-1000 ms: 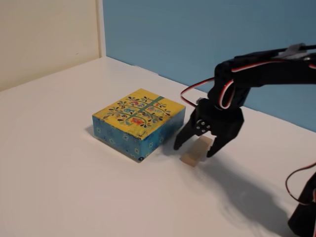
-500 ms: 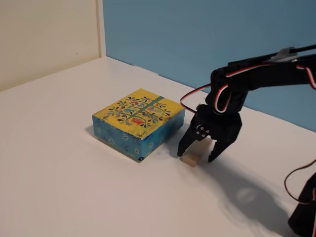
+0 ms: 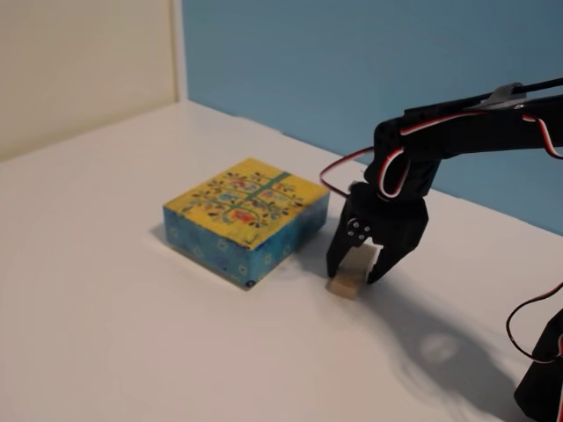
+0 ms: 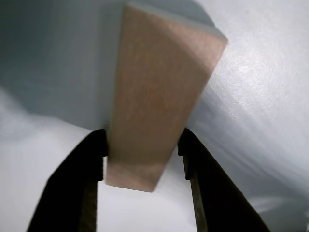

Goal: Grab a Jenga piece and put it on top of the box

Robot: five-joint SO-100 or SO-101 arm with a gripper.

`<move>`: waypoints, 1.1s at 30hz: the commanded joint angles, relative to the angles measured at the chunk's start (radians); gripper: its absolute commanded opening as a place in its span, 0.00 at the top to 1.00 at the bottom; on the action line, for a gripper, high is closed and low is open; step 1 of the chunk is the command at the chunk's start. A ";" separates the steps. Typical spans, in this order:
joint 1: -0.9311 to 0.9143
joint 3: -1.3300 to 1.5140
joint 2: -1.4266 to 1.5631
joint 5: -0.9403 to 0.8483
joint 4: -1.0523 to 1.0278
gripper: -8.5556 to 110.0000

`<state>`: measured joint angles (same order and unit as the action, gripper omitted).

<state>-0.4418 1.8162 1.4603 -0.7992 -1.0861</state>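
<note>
In the fixed view, your end effector (image 3: 354, 272) points straight down at the white tabletop (image 3: 114, 334), its two black fingers straddling the Jenga piece (image 3: 347, 280). The jaws stand narrowly apart, just wide enough to take the block's width, and the tips reach down to the block's sides; from here you cannot tell whether they press on it. The block lies flat on the tabletop, just beside the near right corner of the box (image 3: 245, 218), apart from it. The box's yellow patterned top carries nothing.

Against the picture from a second ago, the jaws have narrowed a good deal and the wrist has dropped lower over the block. The block has shifted slightly to the right; the box lies where it was.

In the wrist view, you see the Jenga piece (image 4: 157, 96) running lengthwise away from the camera between the two dark fingers (image 4: 77, 188). Both fingers meet its long edges near the close end, so the end effector is closed up against the block, which rests on the tabletop (image 4: 260, 96).
</note>
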 commanded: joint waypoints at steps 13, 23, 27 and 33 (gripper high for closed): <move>-0.002 -0.032 -0.021 0.012 0.003 0.93; -0.015 -0.020 0.121 0.002 -0.069 0.93; -0.014 -0.031 0.199 0.003 -0.121 0.93; 0.002 -0.040 0.324 0.026 -0.173 0.93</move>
<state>-0.4495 1.8040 1.7135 -0.7839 -1.2379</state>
